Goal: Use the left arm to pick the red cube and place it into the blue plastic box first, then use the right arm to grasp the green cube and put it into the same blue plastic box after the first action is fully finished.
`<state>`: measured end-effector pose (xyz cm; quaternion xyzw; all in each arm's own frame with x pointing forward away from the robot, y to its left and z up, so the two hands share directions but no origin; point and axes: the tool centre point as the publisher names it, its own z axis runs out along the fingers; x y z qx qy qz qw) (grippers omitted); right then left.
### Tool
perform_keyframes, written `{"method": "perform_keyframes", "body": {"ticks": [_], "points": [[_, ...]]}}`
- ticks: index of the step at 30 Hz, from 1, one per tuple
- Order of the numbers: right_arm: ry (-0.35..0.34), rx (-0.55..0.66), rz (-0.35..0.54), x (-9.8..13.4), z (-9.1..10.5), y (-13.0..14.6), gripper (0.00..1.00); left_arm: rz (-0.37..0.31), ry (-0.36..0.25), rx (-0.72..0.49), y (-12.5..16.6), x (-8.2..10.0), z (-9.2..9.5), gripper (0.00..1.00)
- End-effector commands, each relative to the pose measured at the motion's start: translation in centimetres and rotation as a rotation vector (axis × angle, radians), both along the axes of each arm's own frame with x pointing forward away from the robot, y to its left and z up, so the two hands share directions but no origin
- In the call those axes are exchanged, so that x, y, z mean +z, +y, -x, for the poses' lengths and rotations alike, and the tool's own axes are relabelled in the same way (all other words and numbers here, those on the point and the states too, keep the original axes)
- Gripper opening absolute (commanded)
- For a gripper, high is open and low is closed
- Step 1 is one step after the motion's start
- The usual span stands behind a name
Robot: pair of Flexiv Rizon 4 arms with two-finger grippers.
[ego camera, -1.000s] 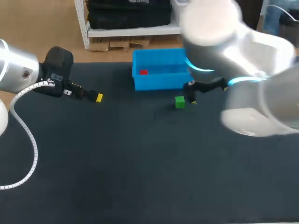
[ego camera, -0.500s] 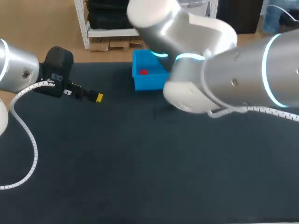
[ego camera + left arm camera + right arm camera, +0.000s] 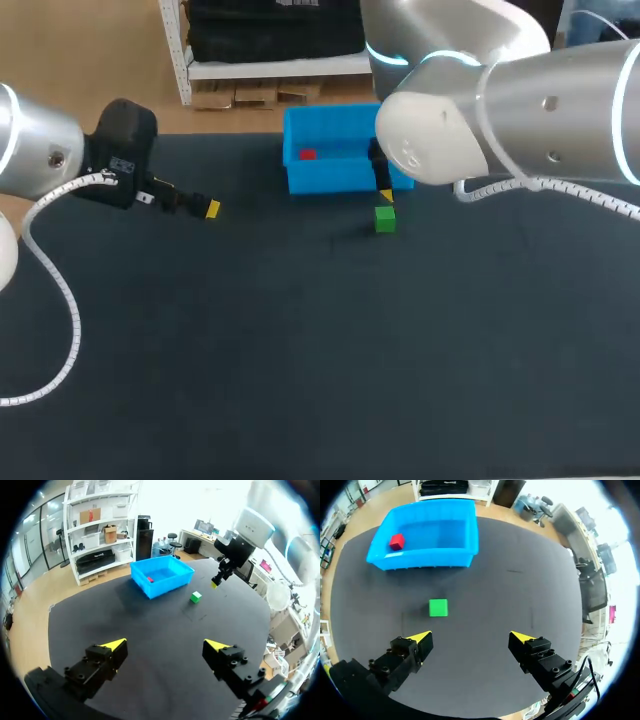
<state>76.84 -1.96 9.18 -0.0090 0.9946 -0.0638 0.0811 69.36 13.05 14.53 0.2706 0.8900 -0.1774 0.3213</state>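
Right gripper [image 3: 471,637] spread, green cube [image 3: 438,607] ahead, blue box [image 3: 420,558] with red cube [image 3: 396,541] beyond.

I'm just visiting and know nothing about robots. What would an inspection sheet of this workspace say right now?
Surface: dark table, flat.
Job's things: red cube inside the blue plastic box; green cube on the table, in front of the box.
Clutter: nothing seen.
Jaws: left arm has its jaws open, empty, far from the box; right arm has its jaws open, empty, above the green cube.
Cables: white coiled cable along the left arm; second cable by the right arm.
Surroundings: nobody reaching over the table.
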Motion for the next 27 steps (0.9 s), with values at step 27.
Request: {"method": "perform_keyframes", "body": {"ticks": [27], "points": [[0.007,0.072,-0.111,-6.7,-2.7,4.2,1.0,0.008,-0.003,-0.007,0.2,-0.1,0.0,1.0]]}}
